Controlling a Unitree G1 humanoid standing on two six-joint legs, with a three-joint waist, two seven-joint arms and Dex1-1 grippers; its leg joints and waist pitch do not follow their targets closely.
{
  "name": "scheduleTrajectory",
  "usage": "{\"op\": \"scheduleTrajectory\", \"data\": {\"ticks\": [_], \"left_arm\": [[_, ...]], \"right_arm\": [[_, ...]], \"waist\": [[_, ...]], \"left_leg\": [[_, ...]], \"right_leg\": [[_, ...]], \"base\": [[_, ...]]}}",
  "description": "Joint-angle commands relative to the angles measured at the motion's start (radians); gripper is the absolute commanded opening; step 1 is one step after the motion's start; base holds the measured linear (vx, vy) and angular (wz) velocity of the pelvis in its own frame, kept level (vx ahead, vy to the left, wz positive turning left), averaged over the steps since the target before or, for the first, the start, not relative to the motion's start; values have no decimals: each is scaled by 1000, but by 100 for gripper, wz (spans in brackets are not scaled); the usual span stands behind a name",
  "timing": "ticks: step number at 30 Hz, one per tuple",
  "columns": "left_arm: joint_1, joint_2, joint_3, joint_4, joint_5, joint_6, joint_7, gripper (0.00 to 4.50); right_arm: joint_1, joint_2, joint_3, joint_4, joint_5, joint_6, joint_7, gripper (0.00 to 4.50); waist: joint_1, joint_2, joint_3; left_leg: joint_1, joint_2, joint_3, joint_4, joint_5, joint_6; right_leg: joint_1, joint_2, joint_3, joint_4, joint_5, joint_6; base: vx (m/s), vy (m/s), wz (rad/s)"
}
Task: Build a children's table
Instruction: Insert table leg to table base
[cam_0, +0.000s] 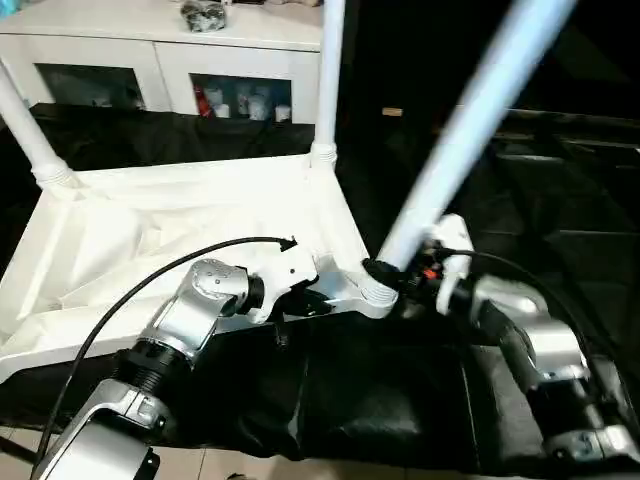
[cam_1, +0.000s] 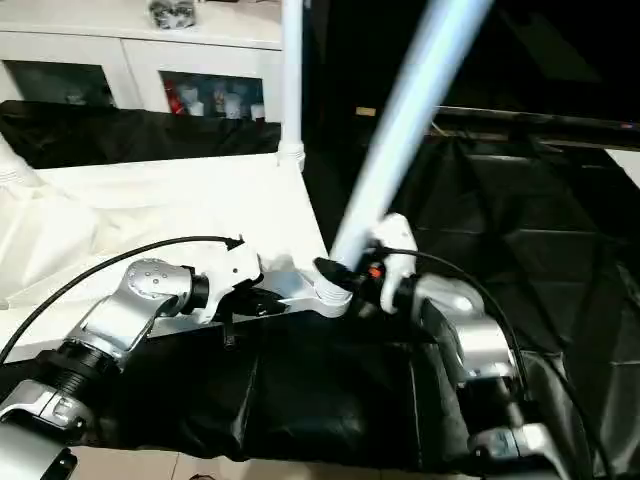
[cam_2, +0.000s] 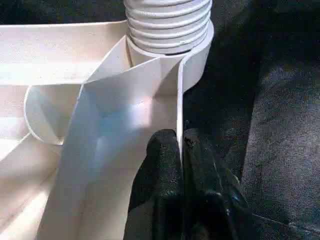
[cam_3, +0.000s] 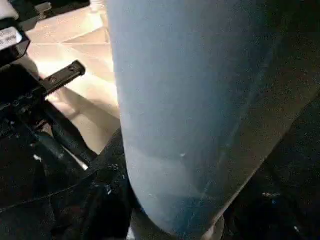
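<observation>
Left gripper (cam_2: 181, 150): both black fingers pressed together on the thin side wall of the table top (cam_0: 180, 230), right at the near corner socket (cam_2: 167, 47); one finger lies inside the wall, the other outside.
Right gripper (cam_0: 400, 275): closed around the base of the leaning leg (cam_0: 480, 110), just above the near corner socket; the fingers stand about half apart with the leg between them.
Table top: upside down on the black cloth (cam_0: 380, 400), ribbed underside facing up, the near corner socket toward the robot.
Leaning leg: its ribbed end sits in the near corner socket, and the shaft tilts up and away from the table top, toward the robot's right.
Far upright leg (cam_0: 328, 70): stands straight in the socket at the corner beyond the near corner socket.
Left upright leg (cam_0: 25, 125): seated in the far corner on the robot's left side of the table top, leaning slightly outward.
Black cloth: spread beneath and around the table top, creased in front of it.
White cabinet (cam_0: 150, 55): behind the table top, with glass doors and small items visible inside.
Silver forearms: the left crosses the near edge of the table top; the right lies over the cloth beside the near corner socket.
</observation>
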Motion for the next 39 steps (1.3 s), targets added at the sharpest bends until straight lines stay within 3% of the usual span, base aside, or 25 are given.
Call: {"op": "scheduleTrajectory", "data": {"ticks": [1,12,17,22,26,31,35,36,39], "left_arm": [[-21,15,23,6,-9,-14,11,0],[-34,28,22,16,-18,-45,-17,0],[-43,60,7,11,-41,-88,-130,0],[-54,82,-1,6,-51,-92,-199,0],[-80,82,12,52,-39,-103,-173,0],[-107,47,55,92,-34,-53,-51,0],[-121,-2,97,78,-49,26,51,0],[-129,-22,108,76,-45,51,95,0],[-146,-59,125,83,-33,89,187,0]], "right_arm": [[29,-15,78,79,-63,46,41,190],[26,-32,106,110,-52,-21,168,190],[17,-46,121,122,-27,-55,299,190],[2,-58,135,150,-35,-80,369,190],[-9,-58,139,182,-53,-112,392,190],[-38,-15,106,252,-76,-150,301,189],[-100,49,50,384,-115,-224,78,189],[-125,74,30,430,-114,-224,9,189],[-166,122,-7,505,-101,-219,-102,189]], "waist": [[-1,-6,-60],[-1,-7,-60],[3,-11,-60],[9,-6,-60],[12,-10,-61],[10,-15,-57],[-3,-21,-56],[-7,-22,-60],[-13,-25,-59]], "left_leg": [[34,54,-30,-82,-315,-18],[33,55,-29,-81,-309,0],[33,56,-29,-82,-305,13],[39,59,-29,-86,-317,-1],[39,59,-28,-86,-327,-10],[41,58,-28,-86,-359,-25],[33,57,-42,-95,-416,-71],[27,56,-44,-96,-402,-73],[31,53,-37,-92,-386,-52]], "right_leg": [[16,-46,24,-84,-205,-235],[17,-46,25,-85,-186,-244],[17,-47,24,-83,-178,-253],[13,-46,23,-80,-175,-264],[14,-49,24,-79,-163,-270],[7,-52,25,-84,-232,-262],[6,-57,20,-90,-363,-219],[12,-54,18,-88,-346,-209],[4,-51,19,-91,-291,-221]], "base": [[0,0,0],[0,0,0],[0,0,0],[0,0,0],[0,0,0],[0,0,0],[0,0,0],[0,0,0],[0,0,0]]}}
